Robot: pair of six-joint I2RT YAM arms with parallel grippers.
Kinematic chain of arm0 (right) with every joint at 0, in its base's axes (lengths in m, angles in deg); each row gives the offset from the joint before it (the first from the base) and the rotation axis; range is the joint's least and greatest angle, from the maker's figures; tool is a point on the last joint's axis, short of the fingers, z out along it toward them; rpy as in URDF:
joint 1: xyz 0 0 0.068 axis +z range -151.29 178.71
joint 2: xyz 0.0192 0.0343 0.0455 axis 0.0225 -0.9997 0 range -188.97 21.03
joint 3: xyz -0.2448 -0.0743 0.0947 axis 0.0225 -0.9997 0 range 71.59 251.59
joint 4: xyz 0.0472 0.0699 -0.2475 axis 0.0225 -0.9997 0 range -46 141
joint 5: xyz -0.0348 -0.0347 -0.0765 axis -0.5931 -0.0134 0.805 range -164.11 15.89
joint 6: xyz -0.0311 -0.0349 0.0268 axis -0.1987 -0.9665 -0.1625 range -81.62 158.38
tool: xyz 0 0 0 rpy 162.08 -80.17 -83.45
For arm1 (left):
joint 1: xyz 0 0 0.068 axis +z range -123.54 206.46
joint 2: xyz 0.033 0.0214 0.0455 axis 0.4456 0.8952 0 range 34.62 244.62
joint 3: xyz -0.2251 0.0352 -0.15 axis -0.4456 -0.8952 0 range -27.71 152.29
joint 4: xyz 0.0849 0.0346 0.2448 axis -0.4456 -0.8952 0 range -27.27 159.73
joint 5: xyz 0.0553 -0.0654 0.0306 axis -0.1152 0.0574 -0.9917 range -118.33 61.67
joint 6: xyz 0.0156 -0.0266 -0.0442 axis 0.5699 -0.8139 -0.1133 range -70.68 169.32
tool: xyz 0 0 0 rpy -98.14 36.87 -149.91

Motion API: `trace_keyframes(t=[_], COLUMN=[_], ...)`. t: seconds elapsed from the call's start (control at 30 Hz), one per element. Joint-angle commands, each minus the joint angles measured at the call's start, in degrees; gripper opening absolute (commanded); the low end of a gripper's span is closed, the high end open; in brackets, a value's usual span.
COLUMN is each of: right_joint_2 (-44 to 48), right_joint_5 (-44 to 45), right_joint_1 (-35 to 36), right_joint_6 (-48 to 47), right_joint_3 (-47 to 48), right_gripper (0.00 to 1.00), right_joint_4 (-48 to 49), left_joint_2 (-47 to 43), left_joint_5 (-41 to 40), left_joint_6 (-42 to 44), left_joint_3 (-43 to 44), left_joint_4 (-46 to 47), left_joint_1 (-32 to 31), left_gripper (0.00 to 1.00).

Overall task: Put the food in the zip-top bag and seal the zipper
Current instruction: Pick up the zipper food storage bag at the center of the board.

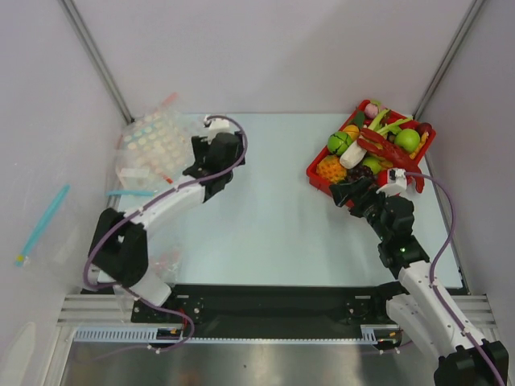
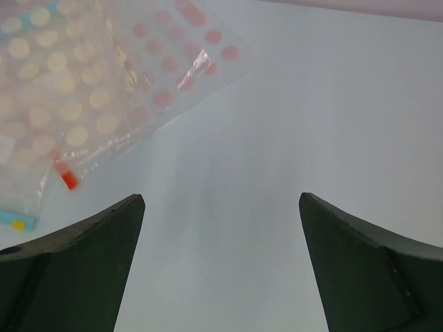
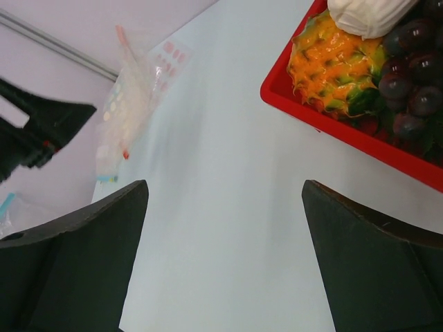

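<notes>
The food sits in a red tray (image 1: 315, 175) at the upper right of the overhead view. The long glossy red crayfish (image 1: 385, 147) lies diagonally across the heap, and the dark purple grape bunch (image 1: 360, 171) is at the tray's near edge. Around them we see a green apple (image 1: 407, 141), a white radish-like piece (image 1: 354, 154) and a bumpy orange pineapple-like fruit (image 1: 331, 169). All of it is moulded plastic. We cannot pick out the red ball-like fruit with certainty.

The zip-top bag (image 1: 179, 119) appears to lie in a crinkly pile of clear pouches at the upper left. Its thin pale pink-red zipper (image 1: 167, 100) sticks out at the pile's far end, but we cannot trace its outline among the overlapping sheets. It holds no food. A dotted bag (image 1: 153, 145) printed with pastel circles lies in the same pile, and a bag with a blue strip (image 1: 40, 221) is at the far left of the frame.

The left hand (image 1: 191, 158) hangs just beside the pile, released, its dark fingers spread wide over bare worktop (image 1: 265, 201). The right hand (image 1: 348, 186) is at the tray's near left corner, also released and holding nothing. The worktop is pale, smooth and matte.
</notes>
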Motion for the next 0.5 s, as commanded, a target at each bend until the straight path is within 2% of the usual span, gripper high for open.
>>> trace_keyframes(t=[0.0, 0.03, 0.13, 0.23, 0.37, 0.47], right_joint_2=[0.5, 0.7, 0.7, 0.8, 1.4, 1.8], right_joint_5=[-1.9, -2.0, -2.4, -2.7, -2.5, -2.8], right_joint_1=[0.0, 0.0, 0.0, 0.0, 0.0, 0.1], right_joint_6=[-1.2, -1.2, -0.8, -1.1, -1.2, -1.1], right_joint_3=[0.1, 0.1, 0.0, 0.2, 0.1, 0.1], right_gripper=[1.0, 1.0, 1.0, 1.0, 1.0, 1.0], right_joint_4=[3.0, 3.0, 3.3, 3.0, 2.9, 2.8], left_joint_2=[8.9, 14.6, 23.3, 32.5, 42.2, 46.3], left_joint_5=[-5.7, -6.6, -9.8, -10.2, -10.1, -10.2], left_joint_6=[13.2, 14.7, 19.1, 22.2, 24.9, 27.6], left_joint_3=[12.1, 17.9, 29.9, 38.1, 45.0, 50.2], left_joint_4=[-5.4, -6.5, -11.8, -13.7, -12.4, -11.2], left_joint_1=[1.2, 1.5, 2.7, 4.0, 6.4, 8.5], left_gripper=[1.0, 1.0, 1.0, 1.0, 1.0, 0.99])
